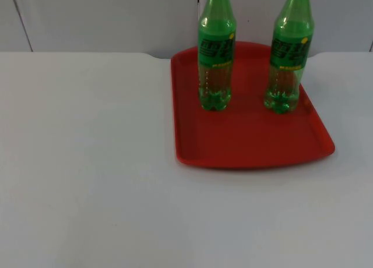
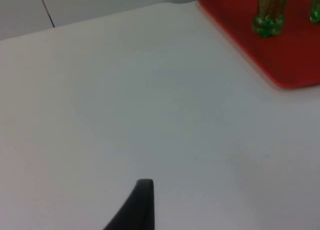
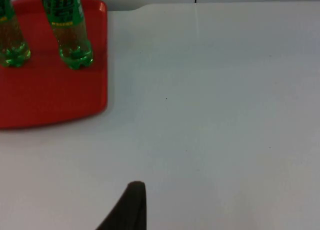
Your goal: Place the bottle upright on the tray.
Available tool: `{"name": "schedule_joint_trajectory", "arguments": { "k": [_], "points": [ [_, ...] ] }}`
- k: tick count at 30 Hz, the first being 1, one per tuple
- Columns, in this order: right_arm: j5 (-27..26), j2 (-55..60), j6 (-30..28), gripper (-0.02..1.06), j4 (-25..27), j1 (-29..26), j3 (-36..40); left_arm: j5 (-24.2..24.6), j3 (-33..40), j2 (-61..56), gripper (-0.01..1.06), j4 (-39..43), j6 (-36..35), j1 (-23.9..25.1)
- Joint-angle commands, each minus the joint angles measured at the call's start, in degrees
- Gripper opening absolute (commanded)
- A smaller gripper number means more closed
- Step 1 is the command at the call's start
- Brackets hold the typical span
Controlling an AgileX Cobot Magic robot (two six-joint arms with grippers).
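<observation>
Two green bottles are standing upright on the red tray (image 1: 250, 143) at the counter's (image 1: 87, 163) far right: the left bottle (image 1: 215, 52) and the right bottle (image 1: 288, 55), well apart. My left claw (image 2: 137, 207) and right claw (image 3: 131, 207) are hovering over bare counter, and I cannot tell whether either is open.
</observation>
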Motion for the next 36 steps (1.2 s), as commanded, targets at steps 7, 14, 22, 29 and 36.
{"name": "schedule_joint_trajectory", "arguments": {
  "k": [7,14,22,29,36],
  "points": [
    [-0.07,-0.25,-0.21,1.05,-0.09,-0.41,0.05,-0.22,0.27,-0.2,1.05,0.36,0.08,-0.44],
    [-0.07,-0.25,-0.21,1.05,-0.09,-0.41,0.05,-0.22,0.27,-0.2,1.05,0.36,0.08,-0.44],
    [-0.07,-0.25,-0.21,1.05,-0.09,-0.41,0.05,-0.22,0.27,-0.2,1.05,0.36,0.08,-0.44],
    [-0.07,-0.25,-0.21,1.05,-0.09,-0.41,0.05,-0.22,0.27,-0.2,1.05,0.36,0.08,-0.44],
    [-0.07,-0.25,-0.21,1.05,-0.09,-0.41,0.05,-0.22,0.27,-0.2,1.05,0.36,0.08,-0.44]
  ]
}}
